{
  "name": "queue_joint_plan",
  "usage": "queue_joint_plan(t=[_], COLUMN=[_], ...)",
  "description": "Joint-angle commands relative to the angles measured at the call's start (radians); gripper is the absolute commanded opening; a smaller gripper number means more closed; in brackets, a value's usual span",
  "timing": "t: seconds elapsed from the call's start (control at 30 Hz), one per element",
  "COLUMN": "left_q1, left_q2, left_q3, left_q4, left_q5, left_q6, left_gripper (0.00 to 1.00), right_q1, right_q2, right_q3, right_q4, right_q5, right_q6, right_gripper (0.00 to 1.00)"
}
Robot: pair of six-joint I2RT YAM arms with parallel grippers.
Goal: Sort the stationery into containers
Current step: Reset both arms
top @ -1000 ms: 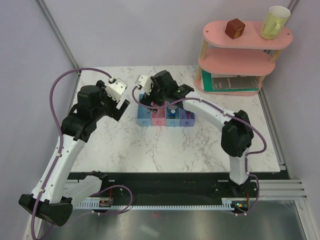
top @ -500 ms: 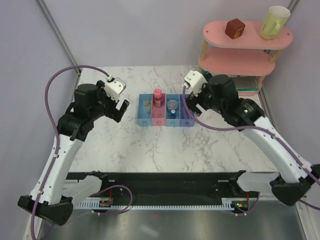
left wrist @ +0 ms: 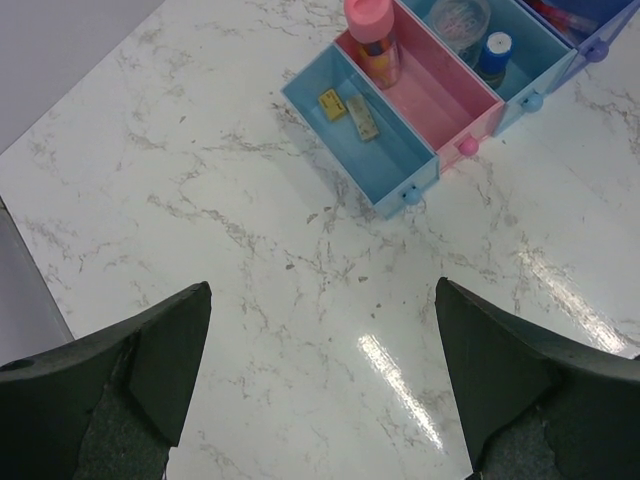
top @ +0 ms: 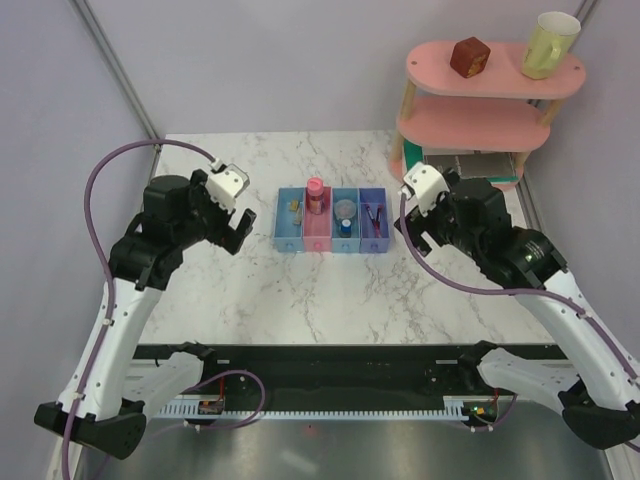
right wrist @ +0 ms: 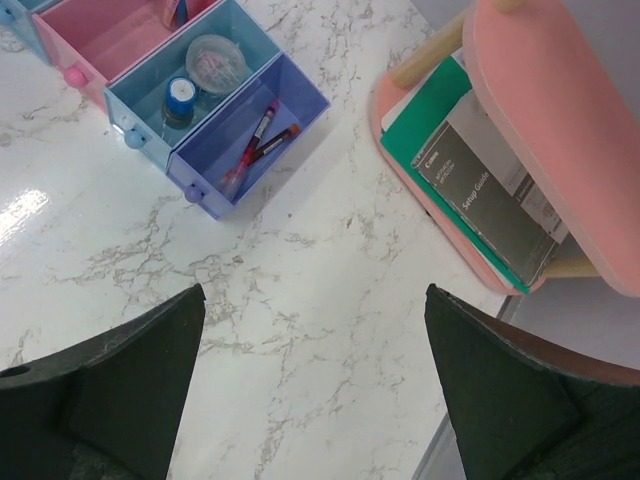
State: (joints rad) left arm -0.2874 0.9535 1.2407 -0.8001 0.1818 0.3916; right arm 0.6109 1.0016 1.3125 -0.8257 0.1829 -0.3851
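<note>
My right gripper (right wrist: 314, 392) has withdrawn frame-right from the filled bins (top: 289, 241), wide open and empty like the left gripper (left wrist: 322, 392); sorting looks complete.

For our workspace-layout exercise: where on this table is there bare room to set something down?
Bare marble table in front of the bins to the near edge; also left of them and behind them. Crowded: the right rear corner, taken by the pink shelf and its booklets.

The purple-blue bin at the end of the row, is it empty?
No, the purple-blue bin has two thin red tubes lying on its floor.
</note>
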Motion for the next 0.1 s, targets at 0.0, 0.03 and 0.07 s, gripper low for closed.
queue_joint_plan(t=[0.0,0.03,0.07], left_q1=[0.004,0.004,0.004], left_q2=[-0.021,-0.022,-0.022], left_q3=[-0.007,-0.007,-0.009], left_q4=[0.006,0.007,0.006], left_q5=[0.004,0.001,0.002], left_q6=[-0.031,-0.031,-0.03], left_gripper=[1.0,1.0,1.0], right_q1=[-0.003,-0.003,-0.003], right_q2=[-0.004,-0.004,-0.004], right_q3=[-0.006,-0.006,-0.004], right_q4=[0.013,0.016,0.014], right_q5=[0.021,0.018,0.009], right_q6=[0.017,0.017,0.017], right_gripper=[0.98,0.98,0.98])
